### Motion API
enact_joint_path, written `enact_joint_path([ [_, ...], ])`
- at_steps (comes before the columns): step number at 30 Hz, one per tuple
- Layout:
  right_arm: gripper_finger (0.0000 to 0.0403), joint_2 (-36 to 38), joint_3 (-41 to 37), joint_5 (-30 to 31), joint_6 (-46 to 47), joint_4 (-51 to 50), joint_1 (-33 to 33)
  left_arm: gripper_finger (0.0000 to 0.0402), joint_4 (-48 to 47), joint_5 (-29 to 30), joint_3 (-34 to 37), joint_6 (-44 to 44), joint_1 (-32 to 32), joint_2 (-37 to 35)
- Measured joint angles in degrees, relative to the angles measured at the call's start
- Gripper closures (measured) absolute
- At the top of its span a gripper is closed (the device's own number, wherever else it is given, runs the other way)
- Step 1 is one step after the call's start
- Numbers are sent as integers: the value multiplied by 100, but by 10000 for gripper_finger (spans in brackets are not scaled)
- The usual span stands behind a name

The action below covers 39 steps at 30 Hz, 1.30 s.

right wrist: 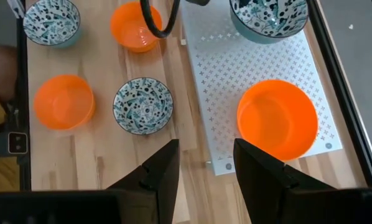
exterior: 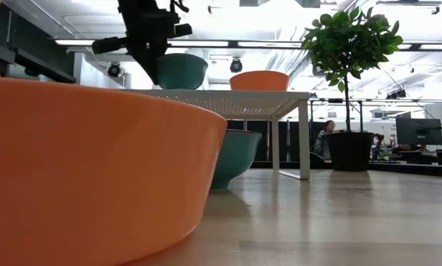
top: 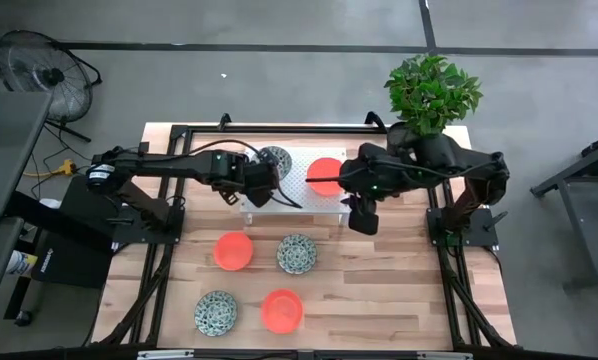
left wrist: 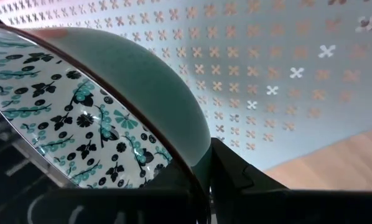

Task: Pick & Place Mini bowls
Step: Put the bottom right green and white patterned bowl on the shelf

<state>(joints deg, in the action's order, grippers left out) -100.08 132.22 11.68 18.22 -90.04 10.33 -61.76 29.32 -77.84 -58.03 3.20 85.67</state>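
A speckled green-and-white mini bowl (top: 276, 158) and an orange-red one (top: 326, 172) are on a white perforated shelf (top: 309, 195). My left gripper (top: 267, 175) is shut on the speckled bowl (left wrist: 80, 124). My right gripper (right wrist: 206, 168) hangs open above the table's wood near the shelf's right end (top: 364, 220), touching nothing. Two more orange bowls (top: 233, 250) (top: 281, 310) and two speckled ones (top: 296, 253) (top: 216, 312) stand on their bases on the table. My left gripper (left wrist: 201, 186) pinches the speckled bowl's rim (left wrist: 176, 158), one finger inside the bowl and one finger (left wrist: 236, 174) on its teal outer wall. It reaches down from above (exterior: 151, 44). The bowl (exterior: 180, 70) stays upright, its base at the shelf's top.
A potted plant (top: 429, 100) stands at the table's far right corner in a black pot (exterior: 350, 151). The shelf stands on thin legs (exterior: 304, 140), and a bowl (exterior: 236, 155) shows in front of and below it. One orange bowl (exterior: 80, 170) fills the low view's near left.
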Motion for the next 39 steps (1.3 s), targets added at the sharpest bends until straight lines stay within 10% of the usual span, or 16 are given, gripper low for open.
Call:
enact_joint_path([
  [23,263,-1,2,39,37,2,-2,389,-161,-11,-7,339,-22,444],
  [39,263,-3,2,38,-17,4,-2,280,-274,-154,-7,432,-22,452],
])
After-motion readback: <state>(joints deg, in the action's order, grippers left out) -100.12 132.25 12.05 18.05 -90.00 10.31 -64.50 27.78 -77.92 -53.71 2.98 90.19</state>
